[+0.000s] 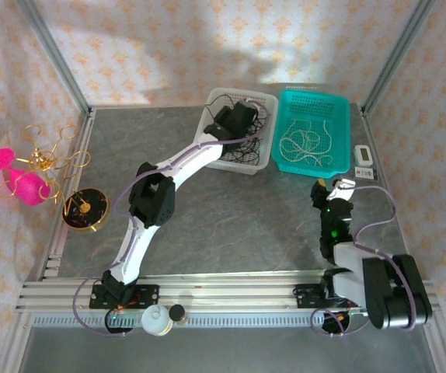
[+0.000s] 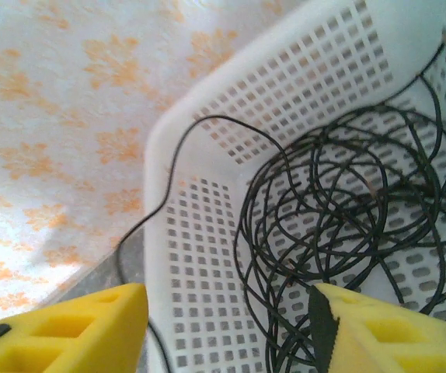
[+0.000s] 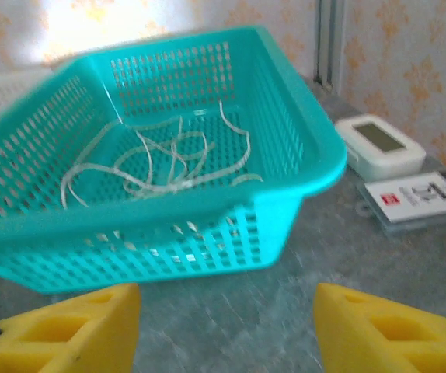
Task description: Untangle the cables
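Black cables [image 2: 347, 210] lie in loose loops inside the white basket [image 2: 207, 256], and one strand [image 2: 161, 194] hangs over its rim onto the table. My left gripper [image 2: 227, 326] hovers open over the basket's back part, nothing between its yellow fingers [image 2: 75, 330]; in the top view it [image 1: 238, 116] reaches into the white basket [image 1: 235, 159]. White cables [image 3: 161, 159] lie spread in the teal basket [image 3: 168, 225], also seen from above [image 1: 304, 144]. My right gripper [image 3: 227, 326] is open above bare table in front of the teal basket, and stands low at the right [image 1: 328, 194].
A white timer [image 3: 378, 144] and a flat card [image 3: 417, 198] lie right of the teal basket. A gold wire ornament [image 1: 48, 159], pink objects [image 1: 21, 183] and a black-gold disc [image 1: 85, 208] sit at the left edge. The cage walls close in behind the baskets.
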